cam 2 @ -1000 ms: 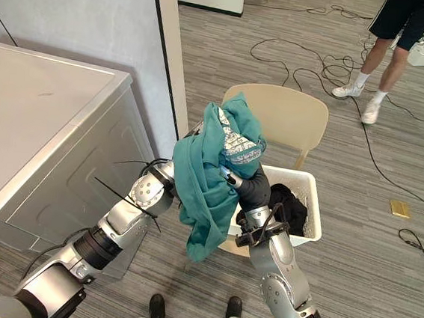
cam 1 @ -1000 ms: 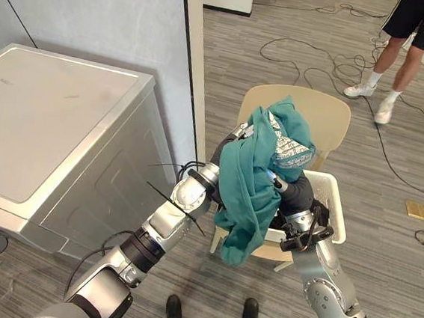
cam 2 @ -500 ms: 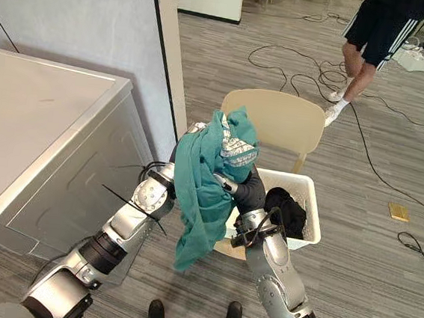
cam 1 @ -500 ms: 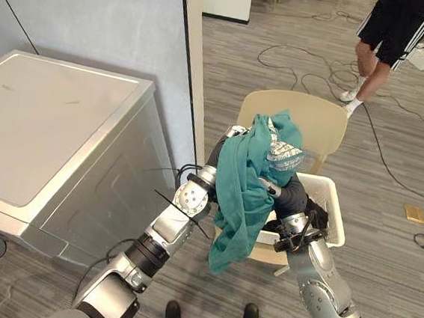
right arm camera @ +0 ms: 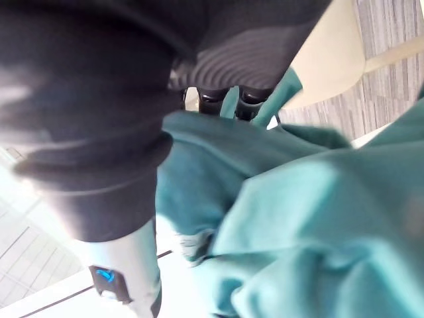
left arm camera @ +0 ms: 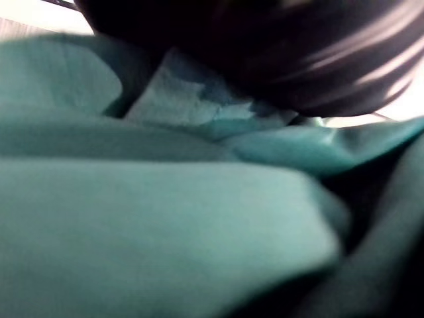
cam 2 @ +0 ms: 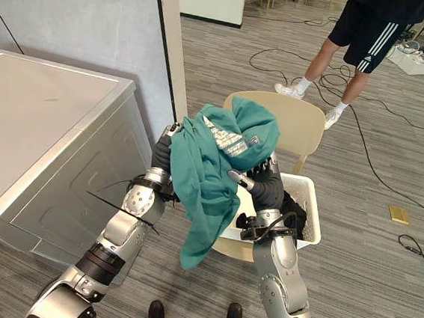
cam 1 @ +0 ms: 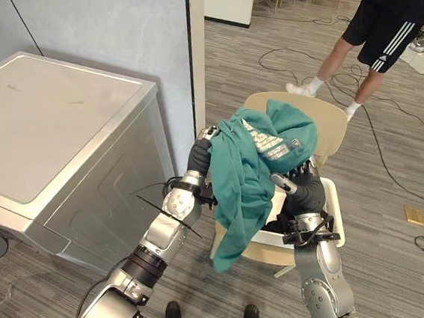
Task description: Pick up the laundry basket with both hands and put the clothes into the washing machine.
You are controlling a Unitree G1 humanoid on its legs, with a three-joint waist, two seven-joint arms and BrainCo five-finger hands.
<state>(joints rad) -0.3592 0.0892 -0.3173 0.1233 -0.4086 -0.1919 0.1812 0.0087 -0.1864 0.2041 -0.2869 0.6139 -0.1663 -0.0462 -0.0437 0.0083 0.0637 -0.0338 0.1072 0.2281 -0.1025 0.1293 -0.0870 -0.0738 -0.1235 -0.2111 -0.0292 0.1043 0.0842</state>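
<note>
Washing machine (cam 1: 57,129): silver-grey, at the left, its top shut
Chair (cam 1: 333,133): beige, just right of the machine, bearing the basket
Teal garment (cam 1: 248,170): we see it up above the basket, draped over both hands, its tail hanging past the seat's near left edge
Laundry basket (cam 2: 308,213): white, on the seat, dark clothes (cam 2: 293,212) inside, only the right hand above it, the left out to its left
Left hand (cam 1: 199,156): buried in the garment's left side; we cannot tell its grip
Right hand (cam 1: 303,186): buried in the right side; grip also unclear
Head views: we get basket, chair and machine together
Wrist views: teal cloth pressed against each hand; the right one also catches the chair's edge
</note>
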